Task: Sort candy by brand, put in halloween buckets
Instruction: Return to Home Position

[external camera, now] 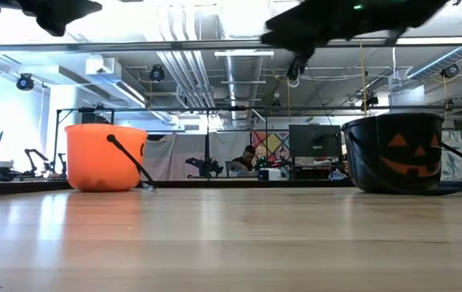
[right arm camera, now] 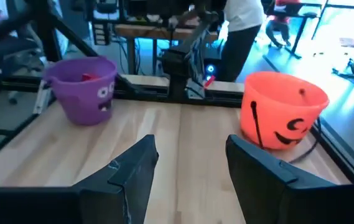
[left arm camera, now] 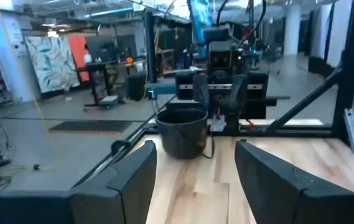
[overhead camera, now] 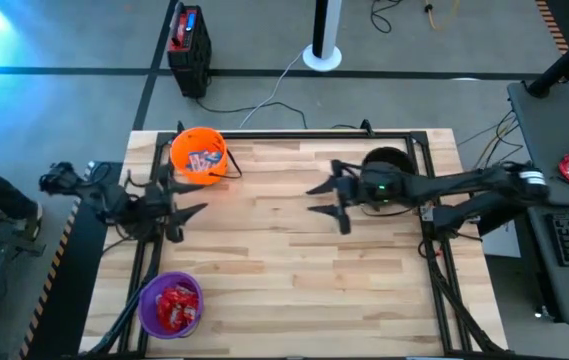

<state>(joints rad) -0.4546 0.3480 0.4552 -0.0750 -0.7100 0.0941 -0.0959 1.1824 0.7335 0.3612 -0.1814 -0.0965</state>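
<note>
Candy (overhead camera: pixel 201 160) sat in the orange bucket (overhead camera: pixel 176 160) upper left and purple bucket (overhead camera: pixel 147 300) lower left, while left gripper (overhead camera: pixel 192 198) and right gripper (overhead camera: pixel 316 198) fingers hung spread and empty, so homing seemed the current step, needing only retraction.

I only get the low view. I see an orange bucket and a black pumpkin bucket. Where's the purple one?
Observer: The purple bucket sits on the left arm's side, at your camera's end of the table, with red packets inside.
Operator: What's in the orange one?
Observer: The orange bucket holds blue-and-white packets.
Operator: Are the claws holding candy?
Observer: No. The left gripper and right gripper are both open and empty.
</note>
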